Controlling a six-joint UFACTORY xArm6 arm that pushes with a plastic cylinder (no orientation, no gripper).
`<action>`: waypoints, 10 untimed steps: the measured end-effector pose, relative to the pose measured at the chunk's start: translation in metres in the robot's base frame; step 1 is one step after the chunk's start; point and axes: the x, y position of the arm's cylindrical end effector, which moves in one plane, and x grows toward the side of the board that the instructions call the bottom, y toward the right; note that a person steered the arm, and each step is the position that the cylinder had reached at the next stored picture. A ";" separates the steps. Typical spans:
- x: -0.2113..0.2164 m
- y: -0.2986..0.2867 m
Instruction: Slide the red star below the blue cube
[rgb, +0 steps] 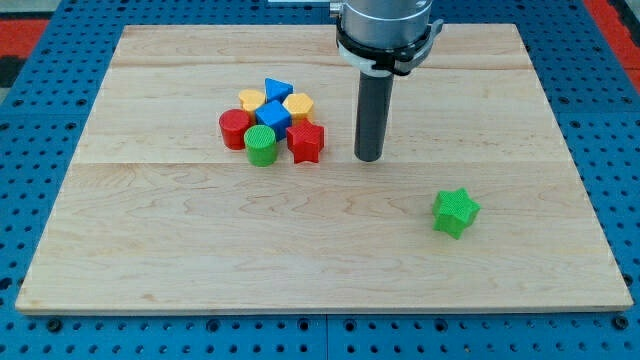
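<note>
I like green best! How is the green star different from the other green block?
The green star has points; the green cylinder is round. The green star sits alone at the view's lower right; the green cylinder touches the cluster at the view's left. Both are green.

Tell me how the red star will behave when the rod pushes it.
The red star looks squat and flat-based, so it should slide rather than roll. Its points may make it spin. It touches the blue cube and yellow hexagon, so those may shift. My tip stands to its right.
</note>
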 end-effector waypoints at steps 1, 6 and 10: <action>0.000 -0.001; 0.001 -0.038; 0.006 -0.060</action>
